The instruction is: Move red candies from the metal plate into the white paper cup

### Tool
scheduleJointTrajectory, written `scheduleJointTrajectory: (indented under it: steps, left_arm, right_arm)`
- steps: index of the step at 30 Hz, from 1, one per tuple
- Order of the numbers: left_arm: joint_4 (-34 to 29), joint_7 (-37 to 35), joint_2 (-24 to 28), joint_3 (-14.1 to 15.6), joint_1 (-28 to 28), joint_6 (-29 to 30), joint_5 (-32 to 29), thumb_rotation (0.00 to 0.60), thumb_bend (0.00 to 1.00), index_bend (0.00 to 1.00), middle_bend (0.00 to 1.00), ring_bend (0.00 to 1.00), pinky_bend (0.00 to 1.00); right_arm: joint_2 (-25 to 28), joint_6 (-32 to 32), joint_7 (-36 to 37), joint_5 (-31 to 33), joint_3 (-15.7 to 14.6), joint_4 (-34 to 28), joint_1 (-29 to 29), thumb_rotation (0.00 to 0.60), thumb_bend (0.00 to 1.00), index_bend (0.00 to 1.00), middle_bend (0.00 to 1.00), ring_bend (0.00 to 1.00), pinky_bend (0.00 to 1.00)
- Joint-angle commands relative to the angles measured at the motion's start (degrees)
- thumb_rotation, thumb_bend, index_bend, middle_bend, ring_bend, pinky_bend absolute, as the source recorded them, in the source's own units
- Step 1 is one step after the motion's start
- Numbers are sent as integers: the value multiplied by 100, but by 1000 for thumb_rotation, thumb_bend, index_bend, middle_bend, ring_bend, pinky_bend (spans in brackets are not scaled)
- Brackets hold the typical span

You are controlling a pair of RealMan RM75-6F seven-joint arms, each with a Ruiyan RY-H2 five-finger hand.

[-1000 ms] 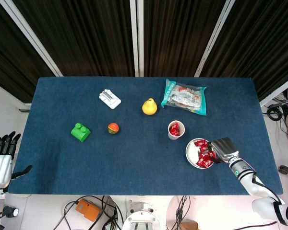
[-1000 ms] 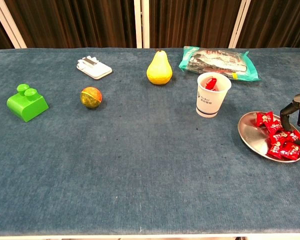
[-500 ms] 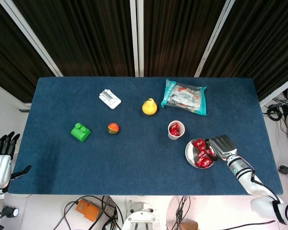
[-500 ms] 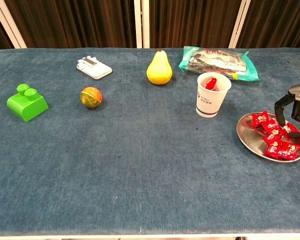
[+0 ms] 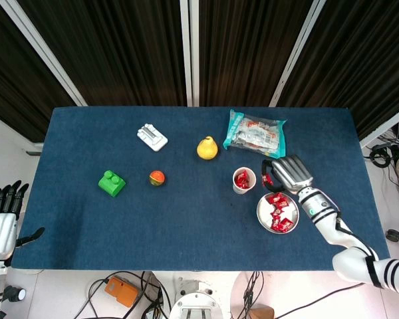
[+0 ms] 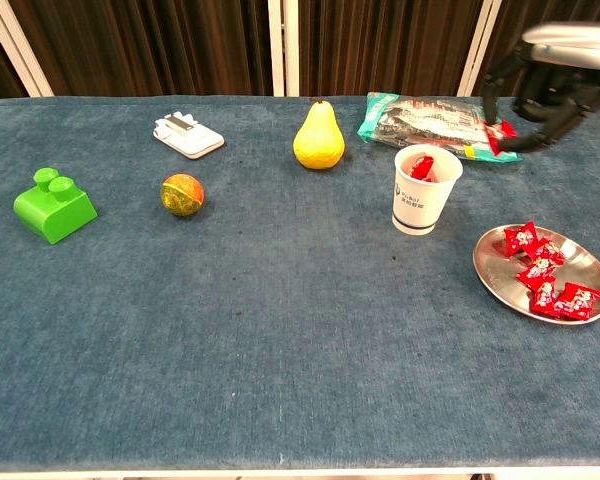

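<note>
Across a blue worktop (image 5: 186,212) seen from above, things lie scattered. The largest is a clear snack bag (image 5: 255,135) at about one o'clock from the centre. The robot's right hand (image 5: 284,174) hangs raised at three o'clock, between the white paper cup (image 5: 243,181) and the metal plate (image 5: 290,207). In the chest view the right hand (image 6: 545,80) has its fingers curled, pinching a red candy (image 6: 499,133) at the fingertips, up and to the right of the cup (image 6: 424,190). More red candies (image 6: 540,270) lie on the plate (image 6: 500,274) at four o'clock, and some sit inside the cup. The left hand (image 5: 1,216) is at the far nine o'clock edge, off the worktop, fingers spread and holding nothing; it is partly cut off. A yellow pear (image 5: 207,148), green block (image 5: 111,183), white clip (image 5: 151,137) and small ball (image 5: 157,177) lie at twelve through ten o'clock.
</note>
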Motion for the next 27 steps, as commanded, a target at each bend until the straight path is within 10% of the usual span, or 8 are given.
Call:
scheduleJointTrajectory:
  steps: [1, 19, 27]
  left_arm:
    - [-10, 16, 6, 5, 4, -10, -14, 600, 0, 0, 0, 0, 0]
    - [58, 21, -30, 4, 4, -25, -39, 600, 0, 0, 0, 0, 0]
    - [66, 11, -27, -5, -24, -38, -17, 600, 0, 0, 0, 0, 0]
  right_arm:
    - [-307, -221, 3, 189, 127, 247, 252, 600, 506, 703, 961, 1000, 1000]
    - [-758, -33, -116, 99, -118, 523, 332, 600, 377, 392, 961, 1000, 1000]
    - [-267, 518, 238, -693, -459, 220, -41, 600, 376, 464, 961, 1000, 1000]
